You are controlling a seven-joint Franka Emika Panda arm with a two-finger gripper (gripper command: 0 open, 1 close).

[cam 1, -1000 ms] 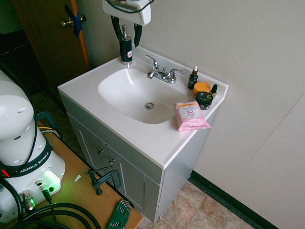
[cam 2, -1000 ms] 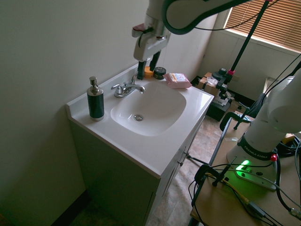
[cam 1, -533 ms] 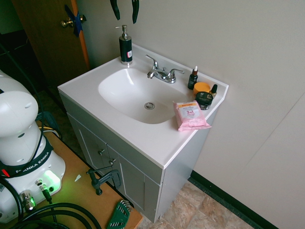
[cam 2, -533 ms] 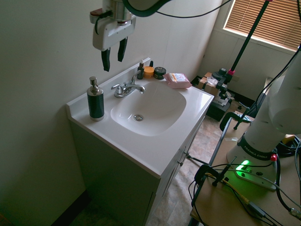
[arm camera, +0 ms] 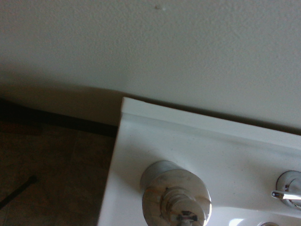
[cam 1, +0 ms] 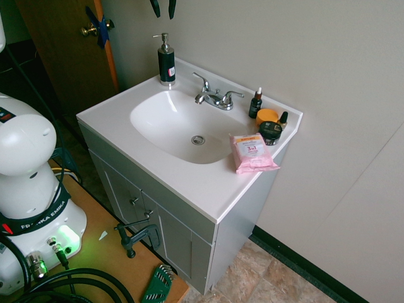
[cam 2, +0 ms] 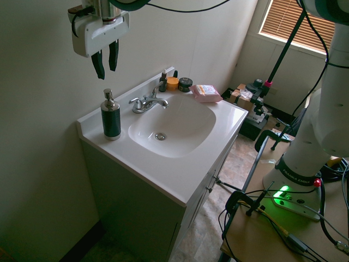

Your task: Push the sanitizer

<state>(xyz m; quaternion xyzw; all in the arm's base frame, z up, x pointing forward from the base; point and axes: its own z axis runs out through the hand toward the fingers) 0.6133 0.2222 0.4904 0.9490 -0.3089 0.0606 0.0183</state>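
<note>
In the second exterior view, going left to right, the claw (cam 2: 106, 61) hangs in the upper left of the frame, its two dark fingers (cam 2: 113, 55) pointing down and standing a little apart, with nothing between them; it is released. Just below it, at centre left, the sanitizer (cam 2: 110, 115) stands upright on the worktop (cam 2: 158, 178), near the corner by the wall, its silver pump head under the claw and apart from it. To its right, near the middle, the chrome faucet (cam 2: 146, 103) sits at the back edge of the sink (cam 2: 182, 128), whose drain (cam 2: 160, 136) shows at the bottom of the basin. Further right along the back, above the middle of the frame, come the small dark dropper bottle (cam 2: 163, 81), the orange jar (cam 2: 172, 83) and the black jar (cam 2: 185, 84), close beside one another, then the pink wipes pack (cam 2: 206, 93) lying on the worktop. The white arm (cam 2: 331, 109) fills the right side, over a brown table (cam 2: 272, 224) at lower right. In the first exterior view, the fingers show at the top edge, left of centre, above the sanitizer, whose small red-and-white label faces right. In the wrist view, the round silver top of the sanitizer shows at the bottom, around the middle, seen from above.
</note>
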